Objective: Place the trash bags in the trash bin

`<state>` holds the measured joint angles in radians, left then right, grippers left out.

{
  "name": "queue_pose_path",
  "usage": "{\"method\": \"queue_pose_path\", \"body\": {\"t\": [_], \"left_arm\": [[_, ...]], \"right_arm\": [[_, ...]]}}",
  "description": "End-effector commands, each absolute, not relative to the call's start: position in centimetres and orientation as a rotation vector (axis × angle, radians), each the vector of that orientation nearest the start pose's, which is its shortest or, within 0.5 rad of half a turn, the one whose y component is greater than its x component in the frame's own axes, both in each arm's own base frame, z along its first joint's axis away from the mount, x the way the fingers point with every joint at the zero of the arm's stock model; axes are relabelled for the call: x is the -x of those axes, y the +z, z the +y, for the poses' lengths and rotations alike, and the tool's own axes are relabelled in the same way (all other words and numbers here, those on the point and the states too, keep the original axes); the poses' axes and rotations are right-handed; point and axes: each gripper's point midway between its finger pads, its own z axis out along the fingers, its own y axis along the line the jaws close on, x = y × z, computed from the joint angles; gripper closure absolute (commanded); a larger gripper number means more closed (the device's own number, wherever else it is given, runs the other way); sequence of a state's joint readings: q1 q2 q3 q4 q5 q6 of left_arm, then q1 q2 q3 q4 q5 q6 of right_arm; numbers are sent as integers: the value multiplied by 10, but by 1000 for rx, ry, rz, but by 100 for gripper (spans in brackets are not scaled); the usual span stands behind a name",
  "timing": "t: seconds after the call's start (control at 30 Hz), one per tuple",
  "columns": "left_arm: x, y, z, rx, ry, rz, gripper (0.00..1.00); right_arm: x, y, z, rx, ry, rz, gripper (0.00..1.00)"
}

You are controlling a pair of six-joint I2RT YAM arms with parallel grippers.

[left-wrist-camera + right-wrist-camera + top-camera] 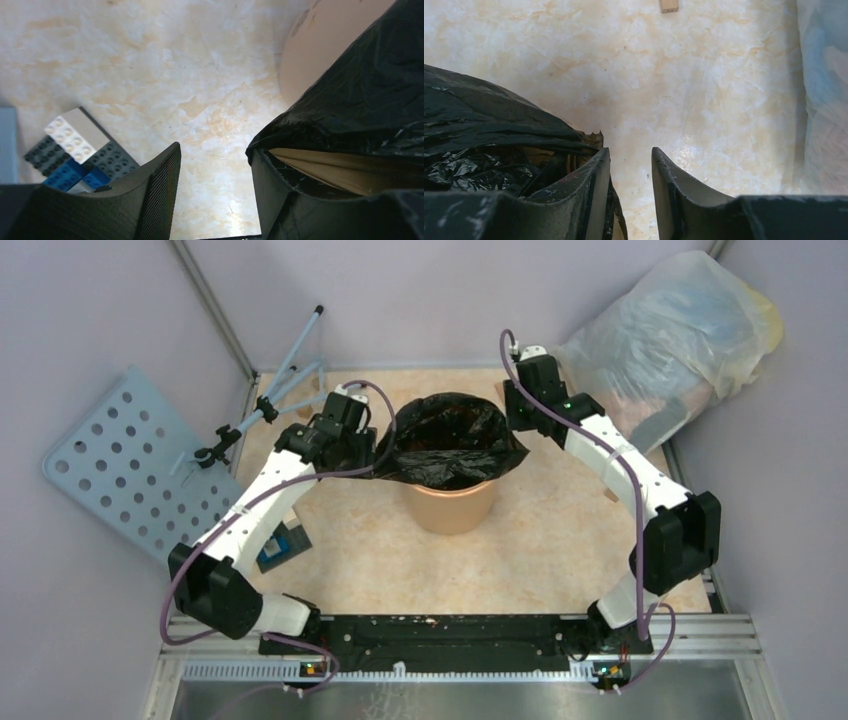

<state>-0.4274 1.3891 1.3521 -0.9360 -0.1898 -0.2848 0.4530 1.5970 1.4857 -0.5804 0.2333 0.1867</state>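
Note:
The glossy black trash bag [450, 440] lines the orange trash bin [450, 508] at the table's middle, its mouth spread over the rim with flaps sticking out left and right. My left gripper [375, 455] is at the bag's left flap. In the left wrist view it [212, 150] is open, nothing lies in the gap, and the bag [370, 90] drapes over its right finger beside the bin wall [320, 45]. My right gripper [520, 425] is at the right flap. In the right wrist view it [630, 150] is open, its left finger against the bag's edge [484, 115].
A big translucent stuffed bag [670, 340] leans at the back right and shows in the right wrist view [824, 100]. A blue perforated board [120, 460] and a thin stand [280, 390] are at the left. Toy bricks [75, 150] lie left of the bin. A small wooden block [669, 5] lies farther off.

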Motion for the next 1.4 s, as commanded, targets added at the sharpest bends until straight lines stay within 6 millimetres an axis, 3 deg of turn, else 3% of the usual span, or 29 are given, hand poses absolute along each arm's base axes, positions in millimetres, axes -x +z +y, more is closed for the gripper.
{"method": "queue_pose_path", "body": {"t": [0.0, 0.33, 0.67, 0.9, 1.03, 1.13, 1.2, 1.37], "left_arm": [[-315, 218, -140, -106, -288, 2373, 39], [-320, 265, -145, -56, -410, 2169, 19], [-315, 275, -149, -44, -475, 2105, 11], [-311, 292, -143, -52, -461, 2074, 5], [-305, 307, -133, -43, -423, 2040, 1], [-299, 318, -133, -54, -440, 2025, 1], [-296, 325, -133, -60, -448, 2014, 1], [-291, 349, -130, -68, -455, 1954, 1]], "right_arm": [[-406, 246, 161, 177, 122, 2179, 62], [-388, 294, 150, 155, 137, 2084, 52], [-359, 335, 139, 32, 240, 1968, 36], [-337, 341, 144, -69, 375, 1991, 27], [-322, 334, 141, -170, 419, 2037, 14], [-312, 331, 140, -158, 445, 2027, 13], [-305, 331, 146, -60, 480, 1999, 12], [-301, 335, 142, -75, 474, 1999, 11]]}}
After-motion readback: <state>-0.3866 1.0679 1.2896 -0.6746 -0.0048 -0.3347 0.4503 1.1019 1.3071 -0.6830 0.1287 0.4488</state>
